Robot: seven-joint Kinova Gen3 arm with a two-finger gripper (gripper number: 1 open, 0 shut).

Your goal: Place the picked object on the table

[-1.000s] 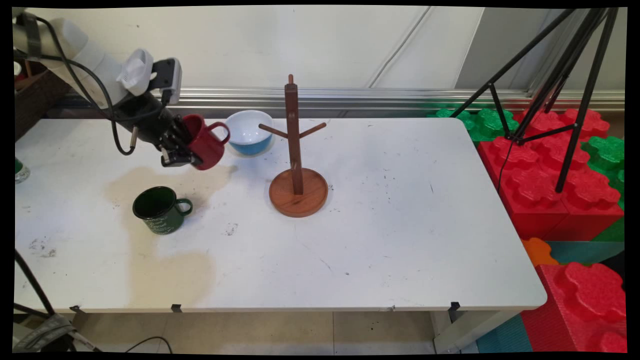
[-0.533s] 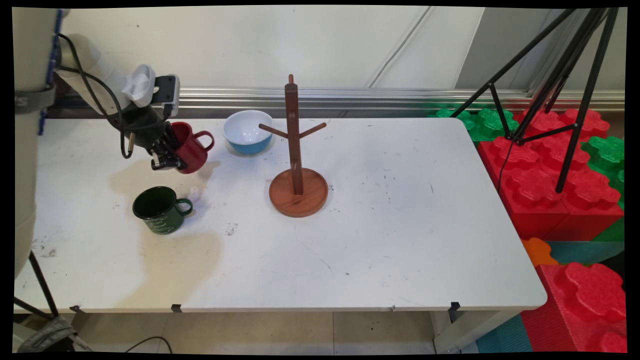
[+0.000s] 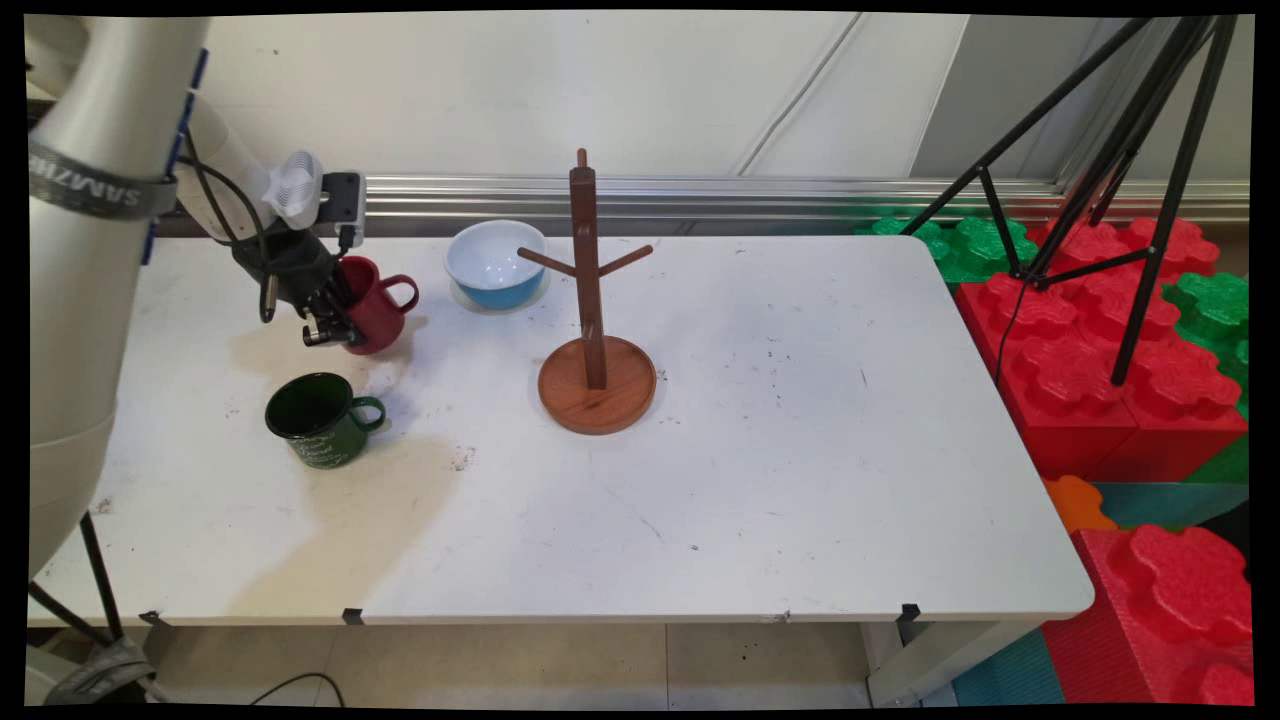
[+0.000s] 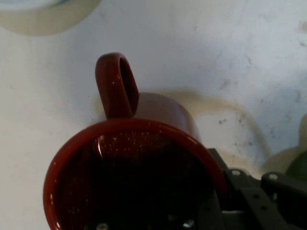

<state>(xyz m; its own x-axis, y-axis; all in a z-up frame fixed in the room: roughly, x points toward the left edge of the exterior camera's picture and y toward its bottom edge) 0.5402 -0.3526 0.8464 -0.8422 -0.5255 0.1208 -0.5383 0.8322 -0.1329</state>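
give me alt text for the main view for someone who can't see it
The end effector holds a red mug by its rim at the far left of the white table, handle pointing right. A green mug stands nearer the camera, with a blue and white bowl and a wooden mug tree to the right.

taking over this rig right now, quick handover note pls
Gripper: jaws shut on the rim of the dark red enamel mug, one inside and one outside; mug tilted, low over the white table, handle toward the white-and-blue bowl.
Dark green enamel mug: upright, near side of the gripper, apart from it.
Brown wooden mug tree: mid-table, pegs bare.
Done: red mug gripped. Left: neither mug is on a peg.
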